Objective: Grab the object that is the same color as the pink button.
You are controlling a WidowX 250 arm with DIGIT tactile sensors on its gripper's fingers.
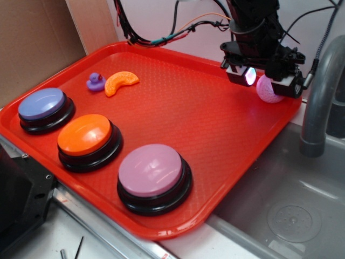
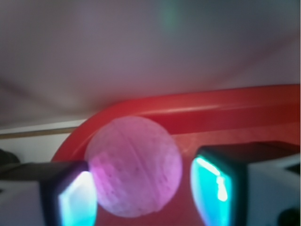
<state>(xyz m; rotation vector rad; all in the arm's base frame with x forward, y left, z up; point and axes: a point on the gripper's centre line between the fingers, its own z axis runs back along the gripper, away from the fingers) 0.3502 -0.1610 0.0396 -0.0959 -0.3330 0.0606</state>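
Tray: a red tray [image 1: 178, 113] carries everything here.
Pink button: the pink button [image 1: 151, 170] sits at the tray's near edge, beside an orange button [image 1: 85, 135] and a blue-purple button [image 1: 42, 103] lined up along the left edge.
Pink ball: the pink ball [image 1: 267, 89] lies in the tray's far right corner, close against the rim.
Others: a purple duck [image 1: 95, 82] and an orange slice [image 1: 120, 82] rest near the far left corner, well apart from the ball.
Gripper: the gripper [image 1: 265, 80] is down at that corner, fingers [image 2: 77, 200] parted around the ball, not yet gripping.
Doing it well: I would centre before closing (the ball sits nearer the left finger), then squeeze gently, since a round ball may roll out towards the rim.
Wrist view adds: a clear gap at the right finger, and the ball's bumpy surface.
Exterior view adds: the buttons, which confirm the colour match.
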